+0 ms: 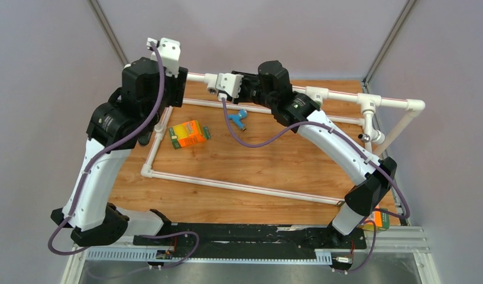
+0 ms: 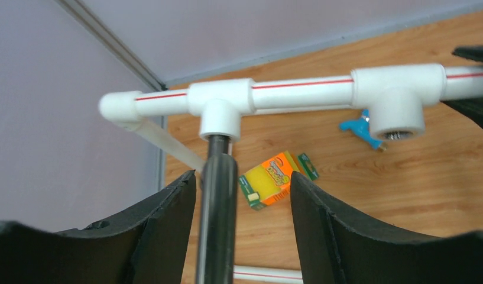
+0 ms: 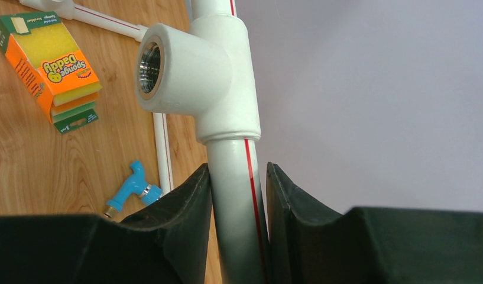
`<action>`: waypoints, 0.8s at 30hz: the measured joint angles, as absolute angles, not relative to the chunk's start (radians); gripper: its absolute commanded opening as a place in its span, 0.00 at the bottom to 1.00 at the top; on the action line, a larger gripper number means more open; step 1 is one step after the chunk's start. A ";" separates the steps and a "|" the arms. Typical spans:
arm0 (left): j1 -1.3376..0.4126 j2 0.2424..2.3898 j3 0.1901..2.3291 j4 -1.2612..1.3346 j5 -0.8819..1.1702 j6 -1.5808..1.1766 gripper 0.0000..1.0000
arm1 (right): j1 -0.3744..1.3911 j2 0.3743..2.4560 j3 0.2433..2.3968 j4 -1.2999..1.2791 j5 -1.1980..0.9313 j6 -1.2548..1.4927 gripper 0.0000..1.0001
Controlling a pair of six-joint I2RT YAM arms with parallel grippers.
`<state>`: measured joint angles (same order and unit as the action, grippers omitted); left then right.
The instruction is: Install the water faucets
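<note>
Right gripper [image 3: 237, 177] is clamped tight on the white pipe [image 3: 233, 154] along the far edge, bracing the frame, I'd say. Left gripper [image 2: 242, 177] gapes wide around the dark-brown faucet [image 2: 220, 195], a glossy straight tube seated in the tee socket [image 2: 220, 115] near the far-left corner. Blue faucet [image 1: 239, 118] lies loose by the far edge.

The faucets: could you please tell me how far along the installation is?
Done: the dark faucet looks seated in the left socket. In hand: the right gripper clamps the white pipe; the left gripper stands open around that faucet. Left: the blue faucet lies on the table, the middle socket empty.
</note>
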<state>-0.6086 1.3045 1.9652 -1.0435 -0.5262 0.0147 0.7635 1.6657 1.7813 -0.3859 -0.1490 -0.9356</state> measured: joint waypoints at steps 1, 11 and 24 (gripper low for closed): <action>-0.609 1.308 1.992 -1.044 -0.553 0.015 0.68 | 0.764 1.666 1.781 -0.386 -0.149 -0.936 0.00; -0.608 1.379 2.007 -1.136 -0.707 0.019 0.68 | 0.764 1.666 1.781 -0.386 -0.149 -0.936 0.00; -0.609 1.457 1.925 -1.133 -0.876 0.161 0.28 | 0.763 1.666 1.781 -0.387 -0.147 -0.936 0.00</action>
